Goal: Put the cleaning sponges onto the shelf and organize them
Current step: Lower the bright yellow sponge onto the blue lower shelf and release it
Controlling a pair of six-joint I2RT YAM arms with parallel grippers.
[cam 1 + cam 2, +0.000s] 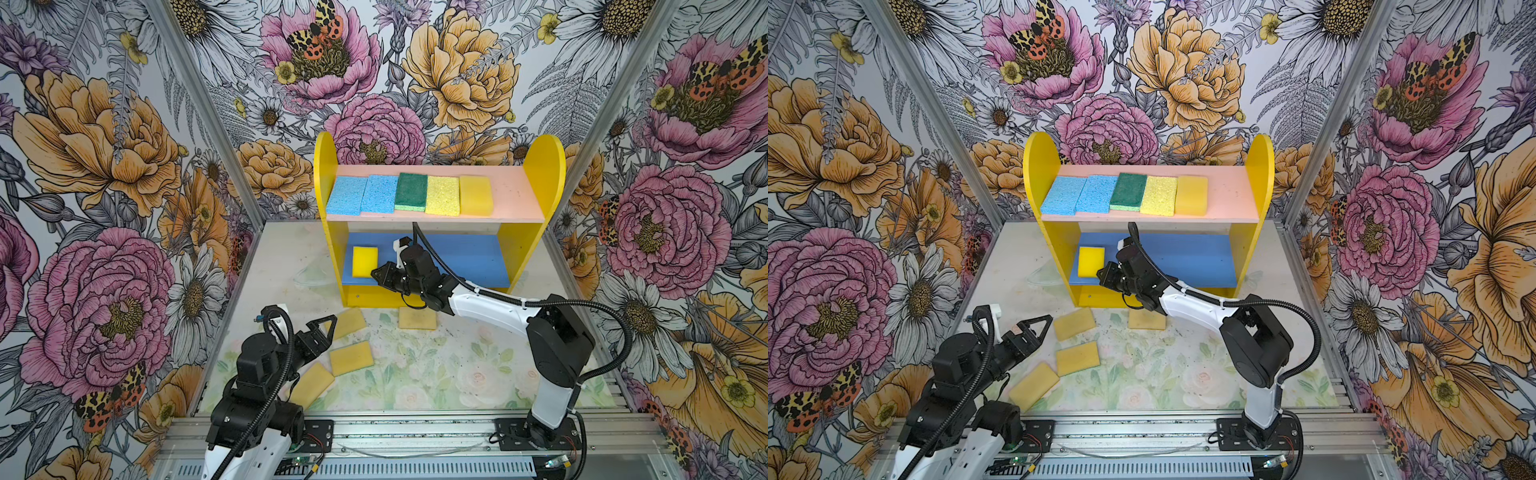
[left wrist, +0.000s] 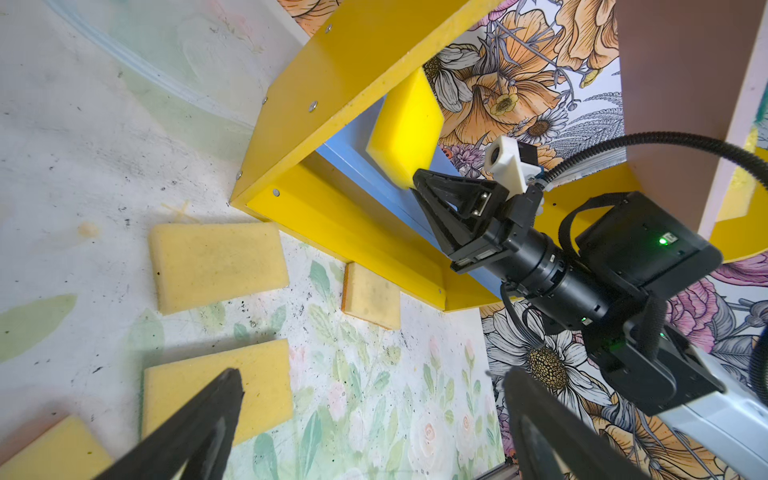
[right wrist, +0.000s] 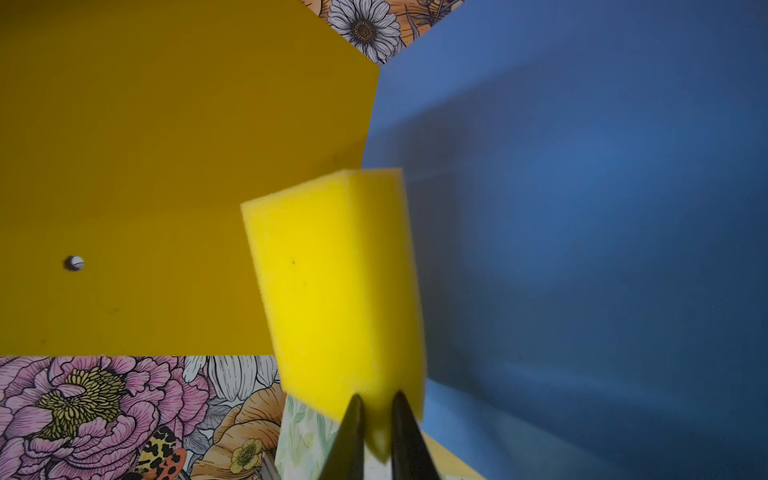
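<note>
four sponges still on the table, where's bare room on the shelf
Free: the right end of the pink upper board, between the tan-yellow sponge and the right side panel; and most of the blue lower board, right of the bright yellow sponge, though the right gripper reaches in there. Crowded: the upper board's left and middle, five sponges side by side.

Found the shelf (image 1: 544, 166) standing at the table's (image 1: 436, 374) far end. Counted five in a row on its pink upper board (image 1: 511, 195), left to right: light blue sponge (image 1: 345, 195), second light blue sponge (image 1: 380, 193), dark green sponge (image 1: 411, 191), pale yellow sponge (image 1: 443, 195), tan-yellow sponge (image 1: 476, 195). Spotted a small bright yellow sponge (image 1: 365, 261) at the left end of the blue lower board (image 1: 465, 257). Saw four more tan ones loose on the table: base sponge (image 1: 417, 319) touching the shelf's foot, corner sponge (image 1: 350, 322) by its left corner, middle sponge (image 1: 351, 357) and front sponge (image 1: 312, 384) nearer the front.
</note>
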